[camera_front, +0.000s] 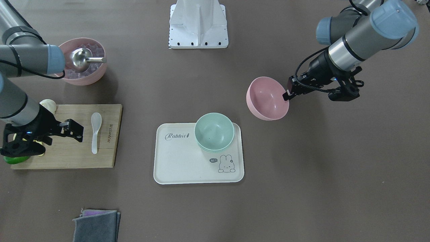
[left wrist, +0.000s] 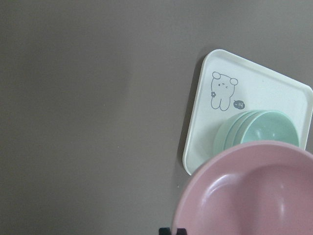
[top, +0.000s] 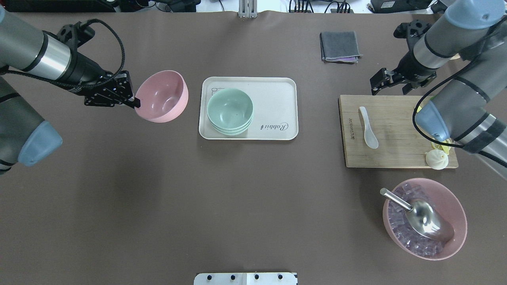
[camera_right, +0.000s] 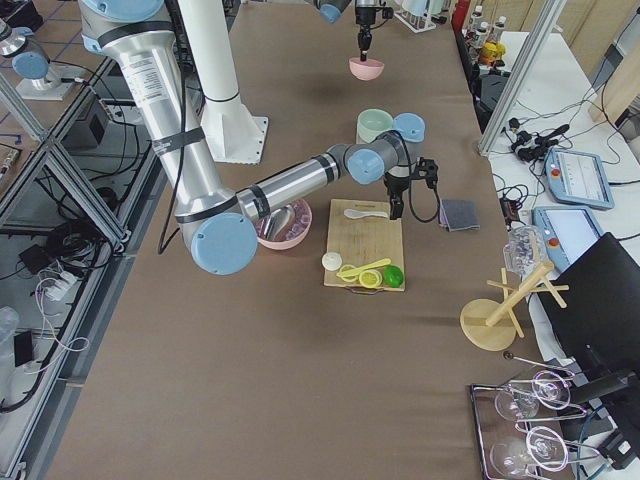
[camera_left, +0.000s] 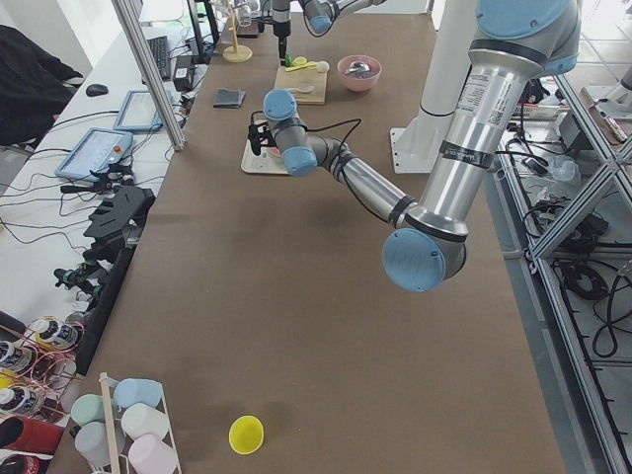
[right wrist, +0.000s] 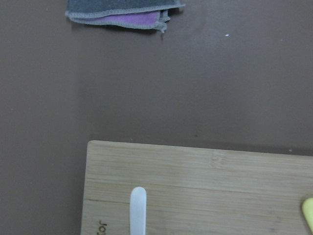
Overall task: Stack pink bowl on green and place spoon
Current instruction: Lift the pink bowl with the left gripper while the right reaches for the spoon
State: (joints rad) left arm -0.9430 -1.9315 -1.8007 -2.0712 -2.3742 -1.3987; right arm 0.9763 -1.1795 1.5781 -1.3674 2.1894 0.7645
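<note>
My left gripper [top: 134, 103] is shut on the rim of the pink bowl [top: 161, 96] and holds it tilted, to the left of the white tray [top: 277, 89]. In the front view the bowl [camera_front: 267, 98] and gripper [camera_front: 286, 95] are at the right. A stack of green bowls [top: 230, 111] stands on the tray. In the left wrist view the pink bowl [left wrist: 254, 191] fills the lower right, with the green bowls [left wrist: 266, 129] beyond. A white spoon [top: 368, 127] lies on the wooden board [top: 396, 154]. My right gripper [top: 378, 85] is open and empty over the board's far edge, beside the spoon [camera_front: 95, 132].
A large pink bowl of ice cubes with a metal scoop [top: 424, 221] stands near the robot on its right. A dumpling [top: 436, 159] and yellow and green items lie on the board's end. A folded grey cloth [top: 340, 46] lies at the far side.
</note>
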